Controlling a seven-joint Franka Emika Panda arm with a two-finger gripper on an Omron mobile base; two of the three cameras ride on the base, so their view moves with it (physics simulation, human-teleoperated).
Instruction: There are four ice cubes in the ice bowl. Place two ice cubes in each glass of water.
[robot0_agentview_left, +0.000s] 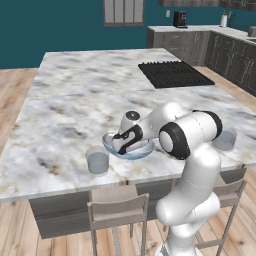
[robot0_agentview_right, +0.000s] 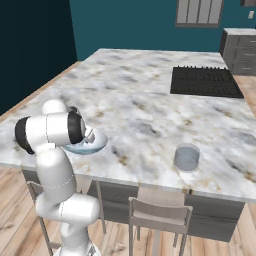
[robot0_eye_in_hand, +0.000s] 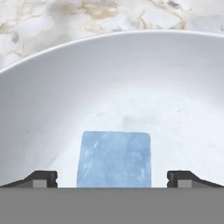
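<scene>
The gripper (robot0_eye_in_hand: 112, 177) sits inside the ice bowl (robot0_eye_in_hand: 52, 100), fingers (robot0_eye_in_hand: 41, 178) spread either side of one ice cube (robot0_eye_in_hand: 114, 158). Uneven closure could squirt the slick cube sideways against the bowl wall.

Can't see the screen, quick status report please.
Gripper open, down inside bowl. One ice cube sits between the fingertips, not gripped. Nothing in the way.

We see a marbled worktop (robot0_agentview_left: 75, 100) across the frame's middle, a black cooktop (robot0_agentview_left: 174, 73) at its upper right, dark cabinets (robot0_agentview_left: 220, 50) in the top right corner, and wooden stools (robot0_agentview_left: 118, 210) along the bottom edge.
</scene>
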